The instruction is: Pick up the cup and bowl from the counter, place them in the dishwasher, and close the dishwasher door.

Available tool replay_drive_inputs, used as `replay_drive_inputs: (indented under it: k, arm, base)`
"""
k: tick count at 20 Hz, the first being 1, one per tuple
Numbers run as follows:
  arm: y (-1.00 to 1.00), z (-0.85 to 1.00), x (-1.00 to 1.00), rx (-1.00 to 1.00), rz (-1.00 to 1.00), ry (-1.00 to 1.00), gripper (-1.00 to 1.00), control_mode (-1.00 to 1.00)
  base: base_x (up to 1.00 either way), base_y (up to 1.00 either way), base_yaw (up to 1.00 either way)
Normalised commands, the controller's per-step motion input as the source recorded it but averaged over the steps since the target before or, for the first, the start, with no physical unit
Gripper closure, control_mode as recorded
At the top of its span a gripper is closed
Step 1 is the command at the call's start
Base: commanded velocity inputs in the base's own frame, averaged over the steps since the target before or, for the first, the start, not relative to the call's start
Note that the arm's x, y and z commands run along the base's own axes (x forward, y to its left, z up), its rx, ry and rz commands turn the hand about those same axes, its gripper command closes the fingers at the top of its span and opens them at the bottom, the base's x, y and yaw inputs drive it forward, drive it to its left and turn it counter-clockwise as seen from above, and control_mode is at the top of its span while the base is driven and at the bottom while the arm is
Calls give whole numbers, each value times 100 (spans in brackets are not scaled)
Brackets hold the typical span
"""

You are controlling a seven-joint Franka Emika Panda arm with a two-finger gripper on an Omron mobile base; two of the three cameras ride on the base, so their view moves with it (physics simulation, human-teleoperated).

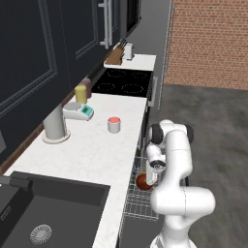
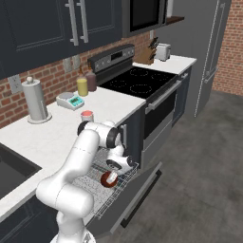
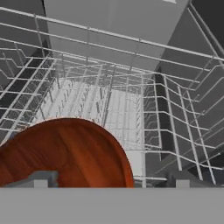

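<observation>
The hand view looks straight down into the pulled-out wire rack (image 3: 131,100) of the dishwasher (image 2: 128,199), and there the bowl (image 3: 65,153) takes up the lower left, its inside a glossy, wood-grained reddish brown with a thin orange rim, while the two grey fingertips (image 3: 41,179) sit wide apart along the bottom edge, the left one over the bowl and the right one clear of it. The base views give what that close look cannot: in the right base view the gripper (image 2: 112,174) hangs low over the rack (image 2: 102,187) with the bowl (image 2: 109,180) let go and resting in it, tilted rather than flat, and the dishwasher door (image 2: 137,194) lies folded down and open toward the floor on the right. The left base view shows the bowl (image 1: 144,181) resting on the silver grid (image 1: 138,203), near the rack's far end and close beside the counter (image 1: 92,155) edge. The cup (image 1: 114,124), pale grey with a salmon-red inside, stands upright on the counter well apart from the arm, with bare white stone around it; a yellow cylinder (image 1: 81,94), a small scale (image 1: 79,111) and a paper towel holder (image 1: 54,126) stand farther left by the wall, and the black sink (image 1: 48,213) lies at the near end. Most of the rack floor in front of the bowl is open wire.
</observation>
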Motion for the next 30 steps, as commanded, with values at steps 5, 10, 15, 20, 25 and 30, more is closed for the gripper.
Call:
replay_drive_inputs:
  k: [5,10,15,20,25,30]
  arm:
    - [-26,94,-80,0,0,-15,-100,-100]
    - [-6,100,-59,-2,2,-18,-100,-100]
    - [0,100,-51,-6,3,-19,-100,-100]
    - [0,100,-45,-6,0,-7,-100,-100]
    - [-5,100,-27,-5,0,0,-100,-100]
    - [-14,100,-13,-1,0,0,-100,-100]
  base:
    - [0,0,0]
    - [0,0,0]
    - [0,0,0]
    - [0,0,0]
    - [0,0,0]
    - [0,0,0]
